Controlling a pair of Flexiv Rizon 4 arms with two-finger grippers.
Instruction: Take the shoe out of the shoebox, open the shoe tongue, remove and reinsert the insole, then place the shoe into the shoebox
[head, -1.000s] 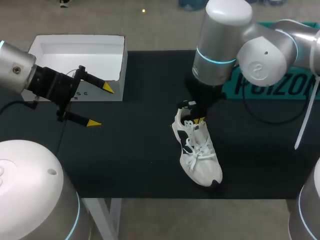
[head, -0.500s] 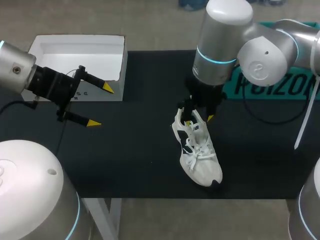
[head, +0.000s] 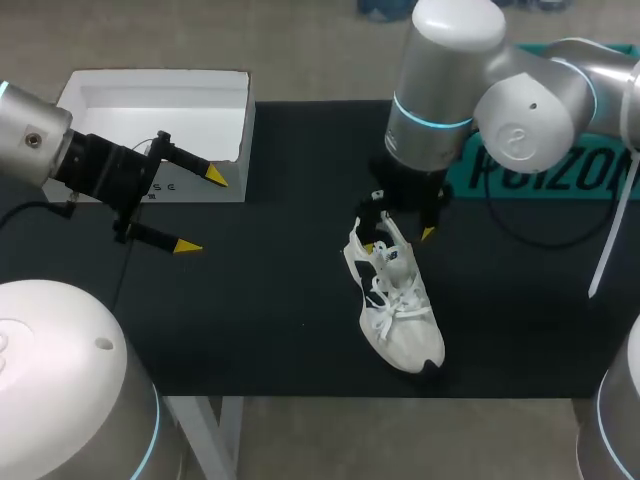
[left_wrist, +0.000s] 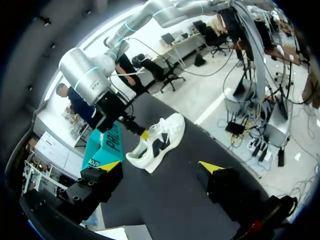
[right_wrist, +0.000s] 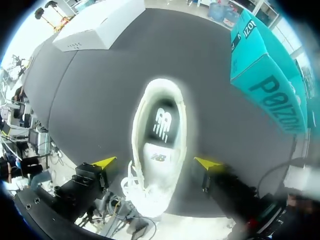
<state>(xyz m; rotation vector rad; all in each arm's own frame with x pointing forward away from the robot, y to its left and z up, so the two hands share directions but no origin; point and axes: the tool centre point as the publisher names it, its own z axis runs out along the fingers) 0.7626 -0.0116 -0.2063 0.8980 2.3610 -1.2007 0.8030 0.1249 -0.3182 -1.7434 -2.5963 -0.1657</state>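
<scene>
A white sneaker (head: 395, 300) with dark side marks stands upright on the black table, toe toward the front edge. My right gripper (head: 399, 240) hangs open just above its heel end, one yellow tip on each side. In the right wrist view the sneaker (right_wrist: 160, 130) lies between the fingers of the right gripper (right_wrist: 156, 162) without touching them, and its dark insole shows inside. The white shoebox (head: 160, 75) stands open and empty at the back left. My left gripper (head: 201, 211) is open in front of the box, holding nothing. From the left gripper (left_wrist: 160, 166) the sneaker (left_wrist: 155, 145) is well ahead.
A teal box (head: 540, 170) lies at the back right behind my right arm, and it shows as the teal box (right_wrist: 265, 75) in the right wrist view. Bare black table stretches between the shoebox (right_wrist: 100, 25) and the sneaker.
My right gripper was shut at the sneaker's heel opening and has opened wide, letting go. The sneaker stays where it was. My left arm has not moved.
</scene>
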